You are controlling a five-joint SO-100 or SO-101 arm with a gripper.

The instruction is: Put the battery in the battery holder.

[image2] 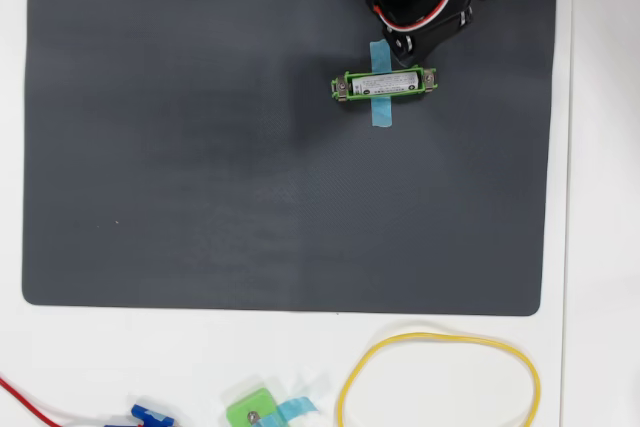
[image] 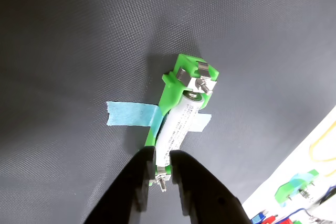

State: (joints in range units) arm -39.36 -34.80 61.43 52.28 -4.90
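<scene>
The battery (image2: pixel 391 82) is a slim silver-white cylinder that lies lengthwise inside the bright green battery holder (image2: pixel 343 85), which a light blue tape strip fixes to the dark mat. In the wrist view the battery (image: pixel 178 124) rests in the holder (image: pixel 185 66), and its near end is hidden behind my fingertips. My gripper (image: pixel 163 157) hovers over that near end with its black fingers a narrow gap apart, and nothing is clamped between them. From overhead, the gripper (image2: pixel 401 46) sits just beyond the holder's far side.
The dark mat (image2: pixel 200 197) lies on a white table. Off the mat's near edge are a yellow rubber band (image2: pixel 350 377), a smaller green piece with blue tape (image2: pixel 250 409) and a red wire (image2: pixel 30 402) with a blue connector (image2: pixel 150 415).
</scene>
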